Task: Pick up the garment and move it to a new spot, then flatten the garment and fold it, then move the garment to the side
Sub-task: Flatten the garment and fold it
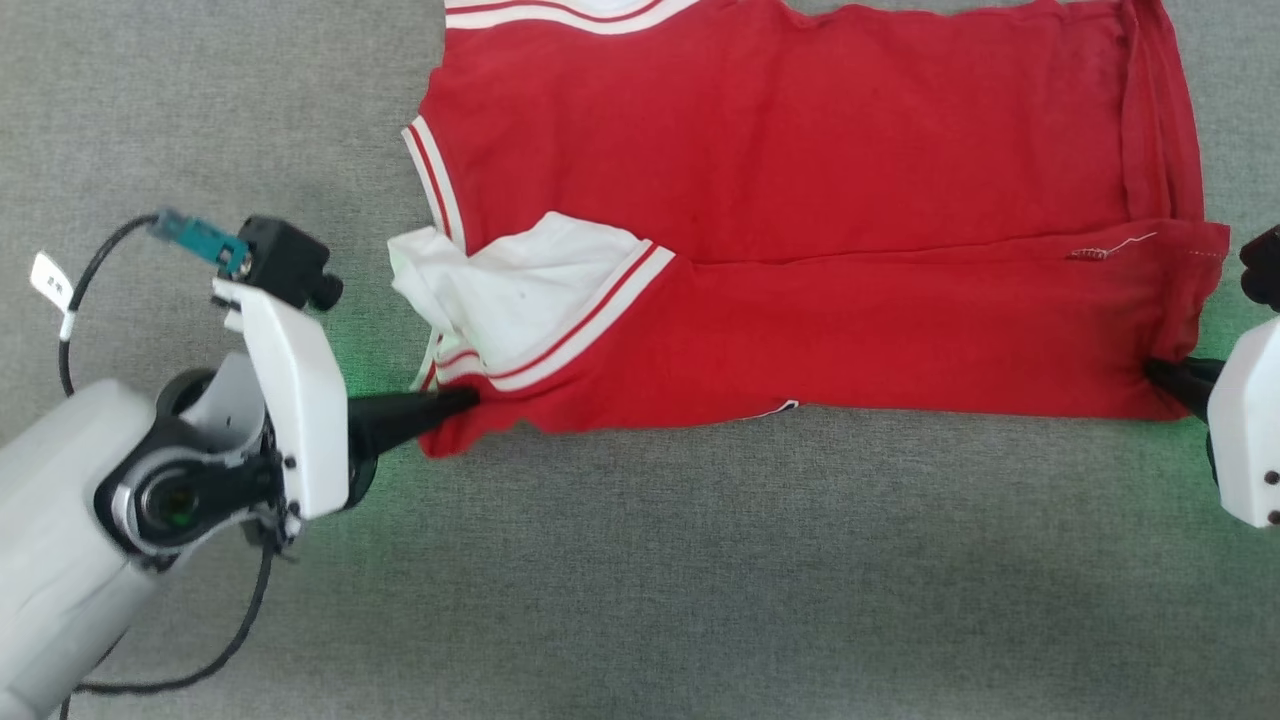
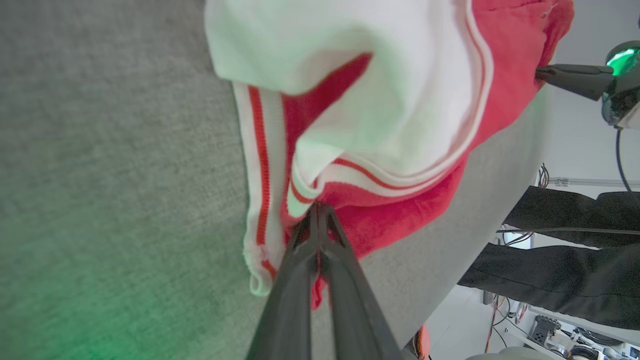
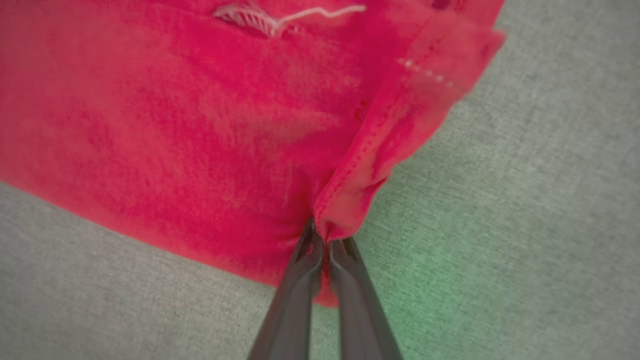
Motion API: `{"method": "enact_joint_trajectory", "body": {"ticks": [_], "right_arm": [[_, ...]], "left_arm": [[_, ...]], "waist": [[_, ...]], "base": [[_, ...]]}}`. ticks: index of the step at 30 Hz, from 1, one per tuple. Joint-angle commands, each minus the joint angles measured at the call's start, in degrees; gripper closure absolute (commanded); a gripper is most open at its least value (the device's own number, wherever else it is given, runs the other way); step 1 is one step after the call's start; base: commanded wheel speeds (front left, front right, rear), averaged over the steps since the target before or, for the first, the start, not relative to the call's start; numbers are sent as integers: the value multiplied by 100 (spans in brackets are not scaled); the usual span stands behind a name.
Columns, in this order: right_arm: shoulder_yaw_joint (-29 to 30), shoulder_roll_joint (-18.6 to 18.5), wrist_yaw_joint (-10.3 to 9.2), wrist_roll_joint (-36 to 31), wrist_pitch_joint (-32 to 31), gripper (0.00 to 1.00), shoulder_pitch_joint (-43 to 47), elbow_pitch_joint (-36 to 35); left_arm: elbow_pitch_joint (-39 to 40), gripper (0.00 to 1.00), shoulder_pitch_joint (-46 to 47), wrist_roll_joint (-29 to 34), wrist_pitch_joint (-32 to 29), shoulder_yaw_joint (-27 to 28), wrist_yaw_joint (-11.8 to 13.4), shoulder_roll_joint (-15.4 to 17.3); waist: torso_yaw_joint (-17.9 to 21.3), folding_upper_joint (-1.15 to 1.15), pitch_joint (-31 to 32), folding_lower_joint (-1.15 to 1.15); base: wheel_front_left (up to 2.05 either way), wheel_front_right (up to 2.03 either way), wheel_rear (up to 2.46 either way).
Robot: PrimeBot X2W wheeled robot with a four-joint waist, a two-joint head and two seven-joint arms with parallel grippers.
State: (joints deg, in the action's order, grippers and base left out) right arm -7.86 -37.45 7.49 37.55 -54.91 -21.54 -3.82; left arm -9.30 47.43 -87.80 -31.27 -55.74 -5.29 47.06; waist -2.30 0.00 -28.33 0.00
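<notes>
Left gripper (image 1: 468, 399) clamped shut on garment (image 1: 800, 190) near corner beside white sleeve (image 1: 520, 290); right gripper (image 1: 1152, 369) pinched tight on hem corner. Garment lies half-folded on grey surface (image 1: 700, 560), bare along near edge.

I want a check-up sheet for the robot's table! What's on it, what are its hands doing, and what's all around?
Surface: grey cloth-covered table, with a green glow near both hands.
Job's things: red shirt lies spread out, and its near strip looks folded over. A white sleeve with striped trim sits on top at the left end.
Clutter: nothing seen.
Hands: left hand is shut on the shirt's near left corner. The right hand is shut on its near right corner.
Cables: a black cable loops beside the left arm and carries a white tag.
Surroundings: past the table edge are dark shapes and floor wires, too unclear to name.
</notes>
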Motion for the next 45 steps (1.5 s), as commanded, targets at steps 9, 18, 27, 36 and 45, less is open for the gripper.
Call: {"method": "enact_joint_trajectory", "body": {"ticks": [9, 18, 27, 36, 45], "right_arm": [[229, -212, 0, 198, 0, 100, 524, -349], [605, -502, 0, 396, -132, 100, 1184, -834], [910, -745, 0, 636, -287, 100, 1773, -1091], [1105, -631, 0, 510, 76, 0, 1912, -1256], [1619, -196, 0, 210, 987, 0, 1778, -1431]], "left_arm": [[833, 100, -568, -241, 120, 89, -9, 653], [1865, 100, -942, -405, 81, 89, 165, 1310], [2787, 100, -1422, -786, 45, 12, 155, 1861], [2564, 73, -1468, -573, 463, 86, 254, 1702], [2252, 0, -1420, -284, 1072, 305, 280, 1602]], "waist": [[-20, 0, 91, 0], [-59, 0, 152, 0], [-63, 0, 202, 0], [-79, 0, 300, 0], [-40, 0, 429, 0]], "base": [[0, 0, 0], [0, 0, 0], [0, 0, 0], [0, 0, 0], [0, 0, 0]]}}
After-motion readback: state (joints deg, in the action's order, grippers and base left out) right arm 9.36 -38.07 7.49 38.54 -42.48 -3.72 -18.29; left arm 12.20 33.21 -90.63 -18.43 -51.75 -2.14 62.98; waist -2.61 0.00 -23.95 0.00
